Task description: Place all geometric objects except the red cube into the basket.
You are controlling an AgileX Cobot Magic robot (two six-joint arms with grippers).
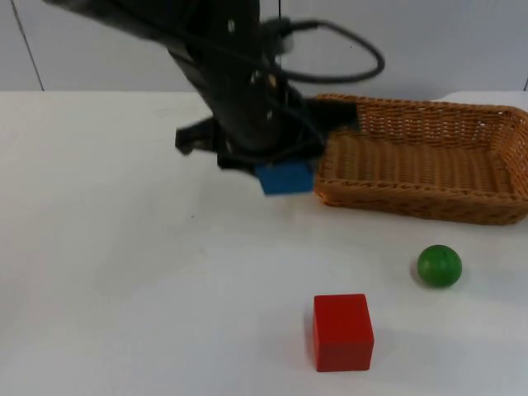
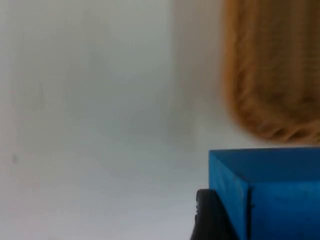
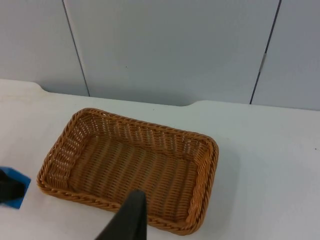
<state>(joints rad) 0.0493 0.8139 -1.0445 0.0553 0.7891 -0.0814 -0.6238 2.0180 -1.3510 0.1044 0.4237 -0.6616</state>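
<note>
Nearest the camera in the top view, on the white table [image 1: 107,272], sits the red cube [image 1: 342,332], flat and alone. A little farther back and to its right rests the green ball [image 1: 439,266], apart from the cube and short of the basket. Beyond that, at mid-table, hangs the left gripper [image 1: 280,169], clamped on the blue block [image 1: 285,176], held just beside the basket's [image 1: 429,200] near left corner and outside its rim; cannot tell whether the block touches the wicker. Seen from the left wrist: the block [image 2: 270,192] close up against a black fingertip [image 2: 207,215], with the basket's rounded corner [image 2: 270,75] beyond it over bare table. Farther back lies the wicker basket, rectangular, with nothing in it, stretching toward the table's right edge near the grey wall [image 1: 99,41]. From the right wrist: the basket [image 3: 70,150] whole and bare inside, the blue block [image 3: 17,192] off its one end partly behind a dark shape, the wall panels behind. Right arm waiting above the table, one black finger [image 3: 130,220] visible; cannot tell how its gripper is set
</note>
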